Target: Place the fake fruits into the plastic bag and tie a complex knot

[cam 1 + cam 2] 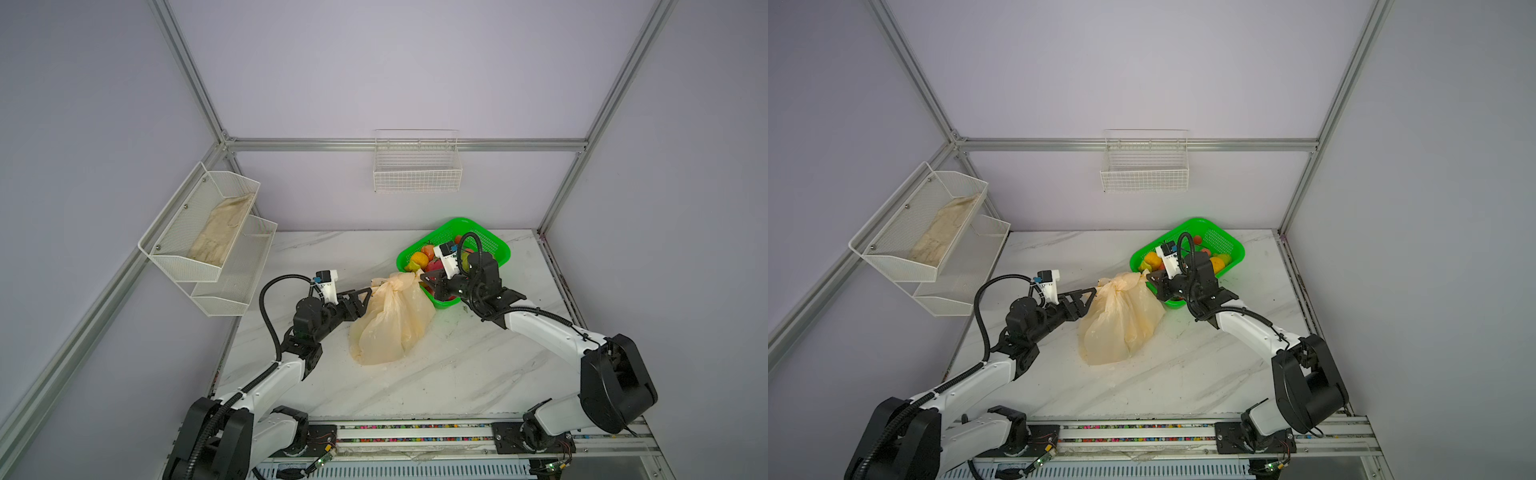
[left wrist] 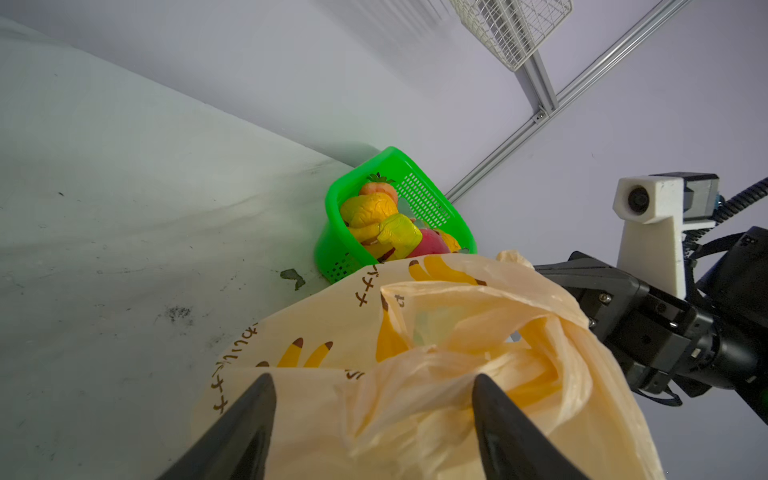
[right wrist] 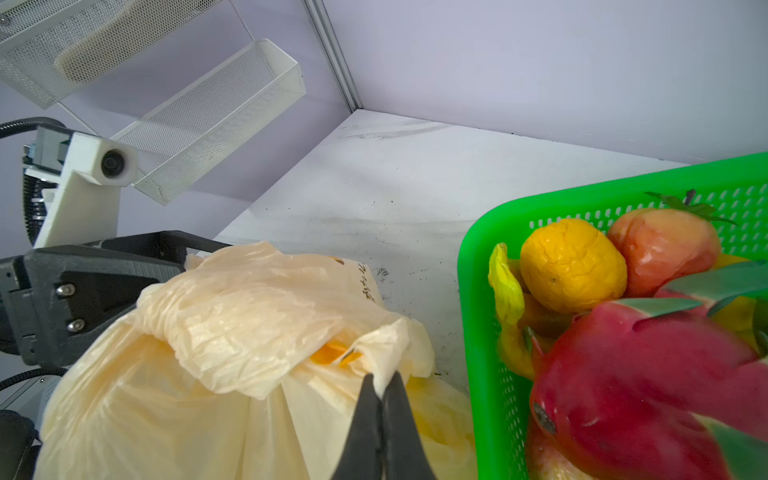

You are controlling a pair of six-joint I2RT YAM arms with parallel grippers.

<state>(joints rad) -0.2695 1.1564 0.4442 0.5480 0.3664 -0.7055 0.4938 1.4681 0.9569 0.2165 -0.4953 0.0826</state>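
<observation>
- Where the marble surface [image 1: 457, 374] lies broadest, near its middle, the plastic bag [image 1: 390, 328] stands upright and full. It is cream with banana prints and dark lettering, and its neck is bunched into a lump at the top. Whether that lump is a finished knot cannot be told.
- Right tool [image 3: 382, 380]: fingers pressed together on a fold of the bag's upper rim. It reaches in from the right, over the near corner of the basket.
- Left tool [image 2: 373, 378]: fingers [image 2: 249, 428] spread apart, one on each side of the crumpled bag top, not closed on it. It comes in low from the left.
- Fake fruits [image 3: 571, 266]: yellow, orange-pink and a red dragon-fruit shape, heaped in the green basket [image 1: 490, 241]. What lies inside the bag cannot be told.
- Green basket: far right part of the surface, just beside the bag's upper right side, with its far rim near the back wall.
- Open room: bare marble runs from the bag's foot to the front rail, and from its left side to the far left corner.
- Edges: white mesh shelves [image 1: 245, 274] on the left wall overhang the surface's left edge, with a pale cloth-like piece [image 1: 224, 232] in the upper one. A wire basket [image 1: 417, 166] hangs on the back wall, well above.
</observation>
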